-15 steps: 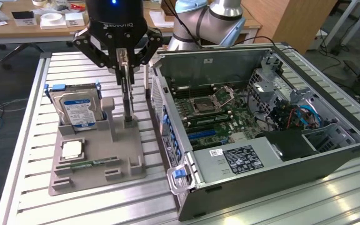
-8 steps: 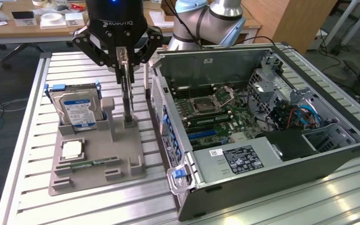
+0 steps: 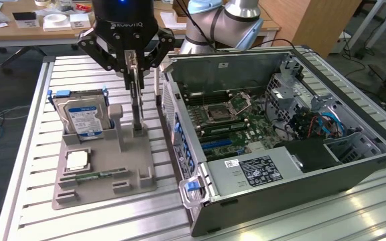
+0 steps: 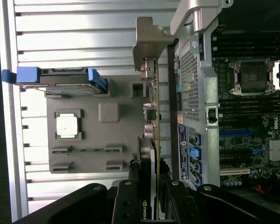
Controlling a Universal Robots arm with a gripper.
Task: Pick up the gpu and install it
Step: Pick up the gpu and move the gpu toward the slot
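The gpu (image 3: pixel 137 103) stands on edge in a slot of the grey holder (image 3: pixel 106 187), a thin dark card close to the open computer case (image 3: pixel 260 173). My gripper (image 3: pixel 134 68) comes down from above, and its black fingers are shut on the card's upper edge. In the wrist view the gpu (image 4: pixel 151 116) appears edge-on, its silver bracket (image 4: pixel 147 42) at the far end. The gripper (image 4: pixel 148 186) clamps it from both sides. The card's lower edge still sits in the holder.
The holder also carries a hard drive (image 3: pixel 82 118) with a blue label, a square processor (image 3: pixel 78 159) and a green memory stick (image 3: pixel 99 175). The case's motherboard (image 3: pixel 233 118) lies exposed, with blue slots (image 3: pixel 216 144). Everything rests on a slatted metal table (image 3: pixel 38 201).
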